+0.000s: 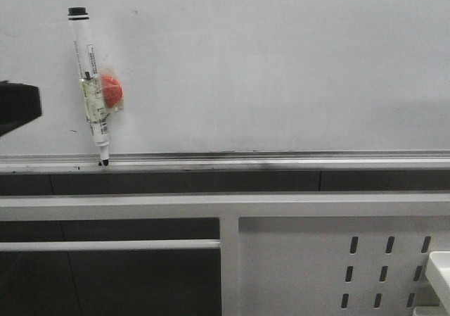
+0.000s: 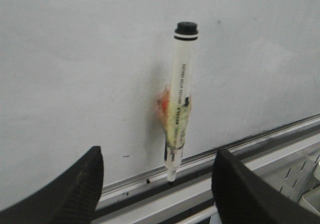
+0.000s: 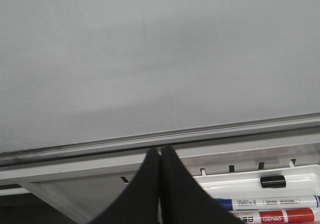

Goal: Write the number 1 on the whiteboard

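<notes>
One whiteboard marker (image 1: pixel 92 84) standing nearly upright against the whiteboard (image 1: pixel 281 62), left of frame in the front view, black cap end up, tip down on the silver rail (image 1: pixel 281 160). Small printed text along its white barrel, too small to read. Red round piece (image 1: pixel 111 91) taped to its side under clear wrap. No number 1 stroke visible on the board; only faint dark specks.

Low right in the right wrist view, a white tray (image 3: pixel 300 176) holding a blue marker (image 3: pixel 270 202), a red marker (image 3: pixel 272 216) and a loose black cap (image 3: pixel 273 181); label on the blue one unreadable, "deli" on the red one.

Left gripper (image 2: pixel 157 184) spread wide apart, black ribbed fingers (image 2: pixel 80 184) either side of the marker, not touching it. Right gripper (image 3: pixel 160 184) pressed together, holding nothing.

Below the rail in the front view, a white perforated metal frame (image 1: pixel 316 260) with slotted holes; dark gaps behind it.
</notes>
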Robot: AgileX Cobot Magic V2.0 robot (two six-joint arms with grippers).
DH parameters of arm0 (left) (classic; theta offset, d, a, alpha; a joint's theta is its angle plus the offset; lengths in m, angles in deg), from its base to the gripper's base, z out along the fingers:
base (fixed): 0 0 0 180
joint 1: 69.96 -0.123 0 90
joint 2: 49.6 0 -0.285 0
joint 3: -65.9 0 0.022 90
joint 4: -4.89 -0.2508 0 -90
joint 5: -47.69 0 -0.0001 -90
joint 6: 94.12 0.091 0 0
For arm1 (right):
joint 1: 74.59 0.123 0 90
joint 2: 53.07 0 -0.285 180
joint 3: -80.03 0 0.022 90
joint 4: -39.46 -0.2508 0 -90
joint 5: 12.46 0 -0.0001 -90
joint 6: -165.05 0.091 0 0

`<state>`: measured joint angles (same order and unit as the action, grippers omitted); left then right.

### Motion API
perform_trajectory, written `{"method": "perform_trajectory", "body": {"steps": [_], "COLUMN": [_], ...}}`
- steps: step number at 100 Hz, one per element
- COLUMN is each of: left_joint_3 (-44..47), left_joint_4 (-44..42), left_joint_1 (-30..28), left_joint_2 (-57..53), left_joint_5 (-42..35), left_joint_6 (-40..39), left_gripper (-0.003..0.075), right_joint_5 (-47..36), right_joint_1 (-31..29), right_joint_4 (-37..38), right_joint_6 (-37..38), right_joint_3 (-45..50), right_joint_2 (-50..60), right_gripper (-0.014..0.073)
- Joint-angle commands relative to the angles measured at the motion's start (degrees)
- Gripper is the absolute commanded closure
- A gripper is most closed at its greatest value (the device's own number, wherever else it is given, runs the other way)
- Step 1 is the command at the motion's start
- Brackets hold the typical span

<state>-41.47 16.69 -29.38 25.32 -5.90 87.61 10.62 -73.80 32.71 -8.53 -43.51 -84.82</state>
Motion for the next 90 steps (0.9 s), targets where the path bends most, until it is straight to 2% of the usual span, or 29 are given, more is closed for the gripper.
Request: {"method": "perform_trajectory", "body": {"steps": [1, 7, 26, 52, 71, 76, 81, 90], "left_joint_3": [-1.0, -1.0, -4.9, -10.3, -11.8, -11.8, -11.8, -11.8], "left_joint_4": [0.1, -0.3, 0.0, 1.1, 6.2, 6.4, 5.2, 2.5], "left_joint_1": [1.8, 2.3, 2.7, 2.6, 2.6, 2.6, 2.6, 2.6], "left_joint_2": [7.7, 13.4, 24.7, 25.6, 25.6, 25.6, 25.6, 25.6], "left_joint_5": [-15.5, -24.6, -24.5, -24.5, -24.5, -24.5, -24.5, -24.5], "left_joint_6": [-1.1, -1.7, -10.2, -9.6, -9.6, -9.6, -9.6, -9.6], "left_gripper": [0.03, 0.03, 0.03, 0.03, 0.0311, 0.036, 0.0463, 0.0745], "right_joint_5": [-4.6, -4.7, -4.7, -4.8, -4.9, -4.9, -4.9, -4.7], "right_joint_1": [0.0, 0.0, 0.0, 0.0, 0.0, 0.0, 0.0, 0.0], "right_joint_4": [0.2, 0.2, 0.2, 0.2, 0.1, 0.0, -0.2, -0.3], "right_joint_6": [-0.8, -0.8, -0.8, -0.8, -0.8, -0.8, -0.8, -0.8], "right_joint_3": [-1.9, -1.9, -1.9, -1.9, -1.9, -1.9, -1.9, -1.9], "right_joint_2": [-0.8, -0.8, -0.8, -0.8, -0.8, -0.8, -0.8, -0.8], "right_gripper": [0.065, 0.065, 0.065, 0.065, 0.065, 0.065, 0.065, 0.065]}}
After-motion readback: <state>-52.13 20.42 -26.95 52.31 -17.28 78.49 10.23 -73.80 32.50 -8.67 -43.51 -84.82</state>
